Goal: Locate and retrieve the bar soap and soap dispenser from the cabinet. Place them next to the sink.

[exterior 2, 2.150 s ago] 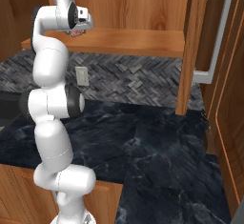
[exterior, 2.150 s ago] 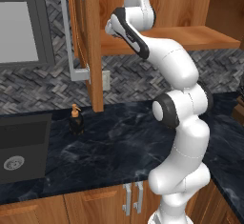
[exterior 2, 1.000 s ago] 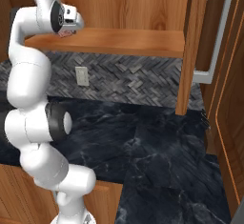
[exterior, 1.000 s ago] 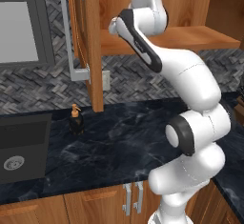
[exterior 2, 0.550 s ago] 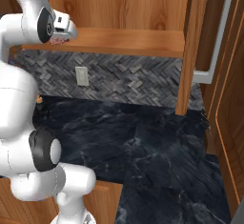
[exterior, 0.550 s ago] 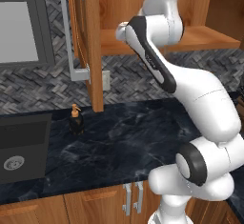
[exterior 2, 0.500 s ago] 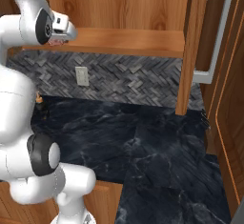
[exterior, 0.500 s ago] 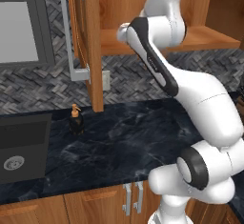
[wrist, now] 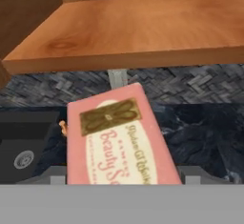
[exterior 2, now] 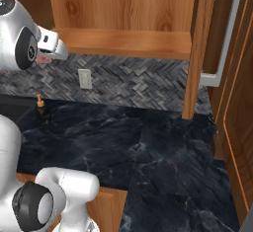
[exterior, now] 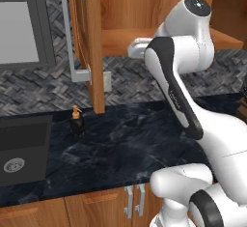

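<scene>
Hand: the hand (wrist: 123, 182) grips the bar soap (wrist: 118, 137), its jaws closed against the block's two long sides; the fingertips themselves are hidden at the lower edge of the hand view. In the right base view the hand (exterior 2: 49, 54) sits just below the front edge of the cabinet shelf, with a sliver of pink beneath it.
Bar soap: a pink block with a gold emblem and script lettering on its upper face, held in the air, clear of the shelf and above the surface.
Cabinet: the wooden wall cabinet (exterior: 144, 8) stands open, its door (exterior: 91, 42) swung outward with the long silver bar handle (exterior: 72, 33) facing the sink side; the plank shelf (wrist: 143, 27) is just above the hand.
Soap dispenser: the black bottle with orange pump (exterior: 77, 121) stands upright on the dark marble surface (exterior: 135, 148), near the sink (exterior: 21, 148) and below the open door.
Sink: a dark basin with a round silver drain (exterior: 13, 164), set into the surface at the left.
</scene>
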